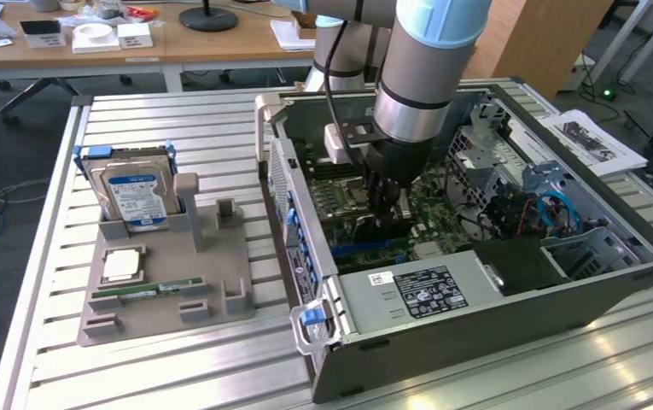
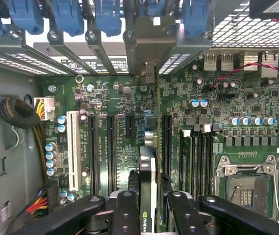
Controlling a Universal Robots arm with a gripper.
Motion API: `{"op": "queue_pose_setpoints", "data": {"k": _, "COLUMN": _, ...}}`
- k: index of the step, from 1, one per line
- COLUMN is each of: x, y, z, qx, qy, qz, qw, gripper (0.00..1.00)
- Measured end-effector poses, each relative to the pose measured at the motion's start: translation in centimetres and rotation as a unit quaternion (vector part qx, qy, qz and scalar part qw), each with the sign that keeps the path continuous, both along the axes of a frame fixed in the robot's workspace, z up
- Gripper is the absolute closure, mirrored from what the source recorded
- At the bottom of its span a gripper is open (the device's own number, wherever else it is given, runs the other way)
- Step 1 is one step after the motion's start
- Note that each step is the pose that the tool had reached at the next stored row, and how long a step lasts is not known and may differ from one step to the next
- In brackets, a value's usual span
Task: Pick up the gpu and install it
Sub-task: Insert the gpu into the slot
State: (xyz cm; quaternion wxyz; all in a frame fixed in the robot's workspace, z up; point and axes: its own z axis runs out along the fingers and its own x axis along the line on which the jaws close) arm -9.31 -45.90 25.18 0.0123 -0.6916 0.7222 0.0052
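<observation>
Gpu (image 2: 148, 164), pinched edge-on between my gripper's (image 2: 149, 200) fingers (image 2: 126, 210), stood upright over the motherboard (image 2: 114, 98) slots, inside the open computer case (image 1: 509, 329).

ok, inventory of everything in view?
grey metal computer case: 1, grey, slatted metal table, exterior view's right
green motherboard: 1, green, inside case
thin black gpu card: 1, black, in the hand
grey plastic tray: 1, grey, table, exterior view's left
silver hard drive, blue label: 1, silver, standing in tray
narrow green RAM stick: 1, green, on tray
square silver processor chip: 1, silver, on tray
robot arm: 1, silver-blue, reaching into case
hand: 1, black, gripping card
</observation>
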Motion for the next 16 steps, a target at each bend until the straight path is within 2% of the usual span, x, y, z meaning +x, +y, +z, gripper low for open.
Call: {"op": "queue_pose_setpoints", "data": {"k": 16, "x": -0.08, "y": 0.0, "z": -0.07, "qx": 0.0, "qy": 0.0001, "qz": 0.0, "qw": 1.0, "gripper": 0.73}}
